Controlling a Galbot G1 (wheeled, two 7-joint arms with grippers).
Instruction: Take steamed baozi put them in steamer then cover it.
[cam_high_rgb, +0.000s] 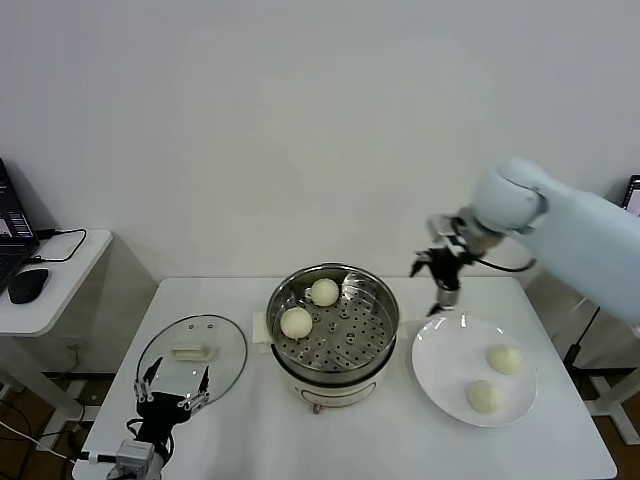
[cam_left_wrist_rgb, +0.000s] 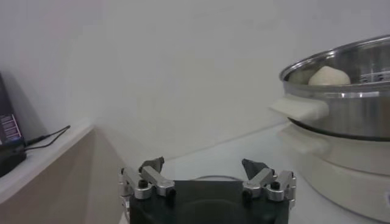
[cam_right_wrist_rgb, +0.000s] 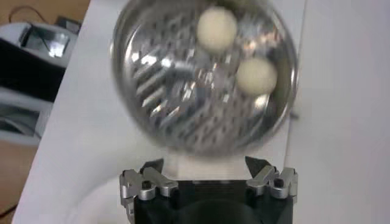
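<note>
The steamer (cam_high_rgb: 352, 338) stands mid-table on its cream pot base, with two steamed baozi (cam_high_rgb: 324, 291) (cam_high_rgb: 296, 322) inside. Two more baozi (cam_high_rgb: 504, 359) (cam_high_rgb: 485, 396) lie on the white plate (cam_high_rgb: 445, 350) to its right. My right gripper (cam_high_rgb: 441, 282) hangs open and empty above the plate's far edge, beside the steamer. Its wrist view looks down on the steamer (cam_right_wrist_rgb: 152, 91) and both baozi (cam_right_wrist_rgb: 217, 28) (cam_right_wrist_rgb: 256, 75) beyond the open gripper (cam_right_wrist_rgb: 205, 164). My left gripper (cam_high_rgb: 172, 385) is open and empty at the front left, over the glass lid's near edge. Its own view shows the gripper (cam_left_wrist_rgb: 203, 165) and the steamer (cam_left_wrist_rgb: 341, 103).
The round glass lid (cam_high_rgb: 225, 350) with a cream handle lies flat on the table left of the steamer. A higher side table (cam_high_rgb: 60, 290) with a mouse and cables stands further left. The white wall rises just behind the table.
</note>
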